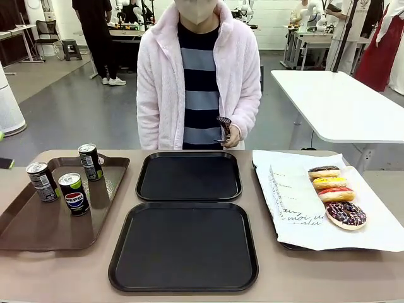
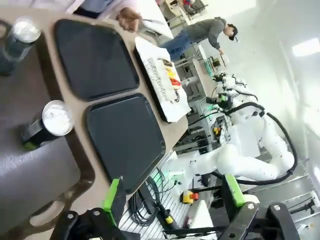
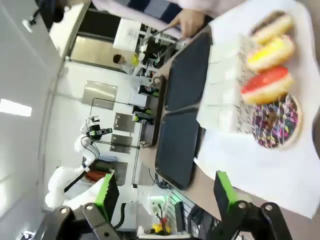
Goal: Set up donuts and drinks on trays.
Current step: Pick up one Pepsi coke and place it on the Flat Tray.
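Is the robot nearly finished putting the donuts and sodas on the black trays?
Not started yet. Done: nothing; the near black tray and far black tray are bare. In hand: nothing; the left gripper and right gripper are open, while the person's hand holds what look like tongs. Left: three cans sit on the brown tray, four donuts on the white paper.

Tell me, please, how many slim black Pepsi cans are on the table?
3, all upright on the brown rectangular tray: the far can, the left can and the near can, logo facing the camera. None seems hidden.
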Motion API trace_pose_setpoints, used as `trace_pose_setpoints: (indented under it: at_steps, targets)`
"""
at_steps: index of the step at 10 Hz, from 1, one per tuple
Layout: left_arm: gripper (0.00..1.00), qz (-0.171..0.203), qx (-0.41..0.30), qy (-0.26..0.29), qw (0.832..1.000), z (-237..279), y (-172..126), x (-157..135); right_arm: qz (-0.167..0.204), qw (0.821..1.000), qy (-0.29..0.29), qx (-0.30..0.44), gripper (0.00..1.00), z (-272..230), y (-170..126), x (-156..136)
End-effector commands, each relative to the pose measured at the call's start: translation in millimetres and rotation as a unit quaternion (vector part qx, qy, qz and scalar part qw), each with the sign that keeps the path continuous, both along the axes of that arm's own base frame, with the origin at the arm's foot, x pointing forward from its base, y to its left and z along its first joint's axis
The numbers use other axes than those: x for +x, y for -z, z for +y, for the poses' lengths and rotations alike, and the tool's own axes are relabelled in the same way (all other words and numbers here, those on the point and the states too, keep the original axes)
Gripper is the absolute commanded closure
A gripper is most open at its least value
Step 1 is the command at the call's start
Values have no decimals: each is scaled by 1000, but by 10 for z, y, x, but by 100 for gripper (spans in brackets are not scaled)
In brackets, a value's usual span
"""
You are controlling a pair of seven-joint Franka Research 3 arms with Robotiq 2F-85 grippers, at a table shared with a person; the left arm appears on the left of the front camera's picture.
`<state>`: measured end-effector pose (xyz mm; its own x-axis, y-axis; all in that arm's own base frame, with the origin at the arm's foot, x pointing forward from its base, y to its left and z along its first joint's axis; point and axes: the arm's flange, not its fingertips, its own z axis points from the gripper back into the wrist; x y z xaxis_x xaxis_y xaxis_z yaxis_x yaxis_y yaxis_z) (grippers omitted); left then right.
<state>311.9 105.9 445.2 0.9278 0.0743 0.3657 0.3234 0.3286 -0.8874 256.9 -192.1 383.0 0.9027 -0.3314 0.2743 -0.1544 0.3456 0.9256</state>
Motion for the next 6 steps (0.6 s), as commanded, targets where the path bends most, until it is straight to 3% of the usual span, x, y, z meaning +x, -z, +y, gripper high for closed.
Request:
trace_pose_setpoints:
  at_steps: [1,6]
  targets:
    - [0,0,-9,-17,1000,138,16,15,8,1000,3,3,0,172,189,-139]
    - [0,7,50,-58,997,367,-154,-174,64,997,11,-51,0,-252,-265,-450]
